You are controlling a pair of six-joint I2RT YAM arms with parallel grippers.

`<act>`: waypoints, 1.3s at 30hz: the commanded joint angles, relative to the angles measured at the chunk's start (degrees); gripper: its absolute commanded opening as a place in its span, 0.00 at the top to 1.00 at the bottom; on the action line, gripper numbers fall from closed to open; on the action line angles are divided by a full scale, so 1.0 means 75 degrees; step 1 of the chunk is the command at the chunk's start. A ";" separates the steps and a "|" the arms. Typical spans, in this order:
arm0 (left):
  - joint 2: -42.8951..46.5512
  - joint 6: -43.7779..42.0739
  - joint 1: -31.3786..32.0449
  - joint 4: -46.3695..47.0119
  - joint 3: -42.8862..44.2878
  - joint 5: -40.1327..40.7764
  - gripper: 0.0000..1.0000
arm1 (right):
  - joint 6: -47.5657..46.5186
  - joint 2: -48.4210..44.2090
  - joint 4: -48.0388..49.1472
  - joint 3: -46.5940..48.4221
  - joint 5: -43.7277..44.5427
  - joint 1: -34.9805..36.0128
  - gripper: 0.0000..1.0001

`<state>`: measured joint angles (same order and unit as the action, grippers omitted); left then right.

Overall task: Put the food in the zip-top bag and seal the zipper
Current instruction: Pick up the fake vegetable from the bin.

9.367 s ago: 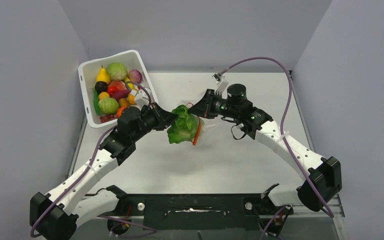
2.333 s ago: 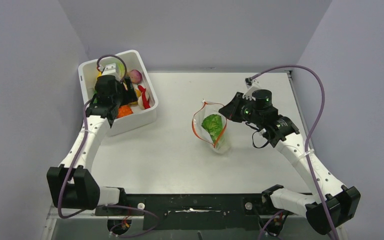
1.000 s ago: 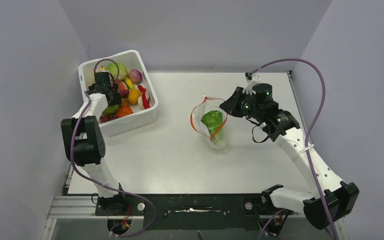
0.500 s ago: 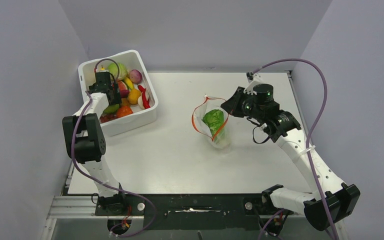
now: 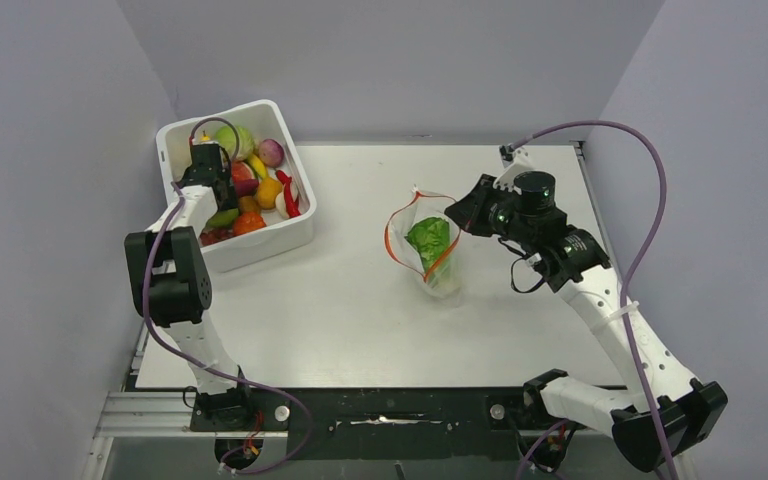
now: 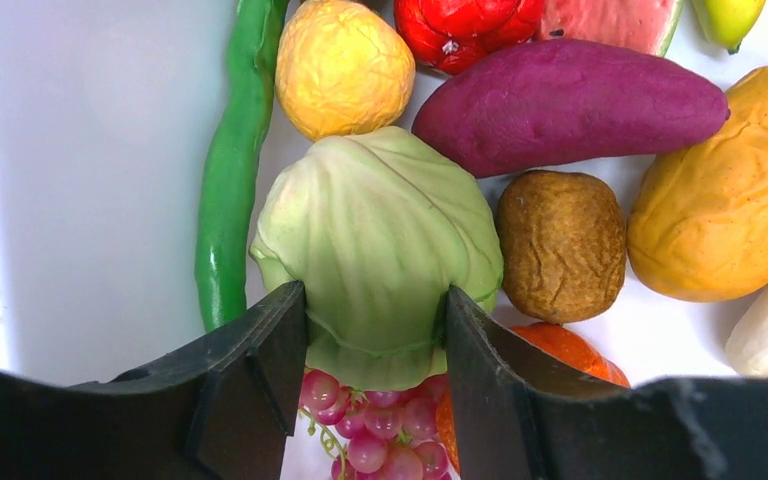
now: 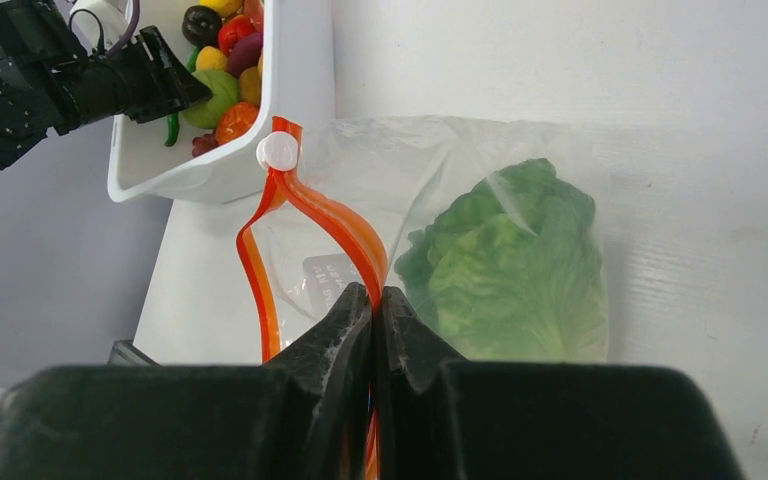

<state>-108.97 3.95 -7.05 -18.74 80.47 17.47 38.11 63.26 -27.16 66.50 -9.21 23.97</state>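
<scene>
My left gripper (image 6: 370, 375) has both fingers (image 6: 265, 370) straddling the pale cabbage (image 6: 378, 250) in the tub (image 5: 265, 235), pads touching its sides, so grasping it. Right gripper (image 7: 372, 330) is clenched on the bag (image 7: 480, 200) at its orange zipper (image 7: 305, 215), mouth open, lettuce (image 7: 510, 265) inside, mid-table. I'd lift straight up, slow, w/o snagging grapes (image 6: 365, 440) or potato (image 6: 560, 245).

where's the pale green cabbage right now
In the left wrist view the pale green cabbage lies in the white plastic tub, between the left gripper fingers, with a purple sweet potato behind it and a brown potato beside it.
</scene>
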 commanded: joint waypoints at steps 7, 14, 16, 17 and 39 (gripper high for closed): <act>0.0877 0.0107 0.0163 -0.0257 -0.0033 -0.0033 0.64 | 0.0066 -0.0620 0.0365 -0.0210 0.0039 -0.0042 1.00; 0.1059 0.0171 0.0218 -0.0139 -0.0225 0.0077 0.71 | 0.0147 -0.0901 0.0406 -0.0454 0.0124 -0.0042 1.00; 0.1156 0.0177 0.0257 -0.0133 -0.0253 0.0122 0.71 | 0.0196 -0.0923 0.0448 -0.0566 0.0083 -0.0036 1.00; 0.1231 0.0177 0.0270 -0.0124 -0.0288 0.0139 0.71 | 0.0222 -0.0929 0.0487 -0.0627 0.0072 -0.0039 1.00; 0.3077 0.0832 0.0628 -0.0030 -0.0572 -0.1120 0.74 | 0.0532 -0.0522 0.0634 -0.0511 0.0030 -0.0001 1.00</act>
<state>-91.02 9.43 -3.90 -20.99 75.55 13.06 40.99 58.89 -26.98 60.58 -9.17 23.97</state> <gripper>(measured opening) 0.456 0.040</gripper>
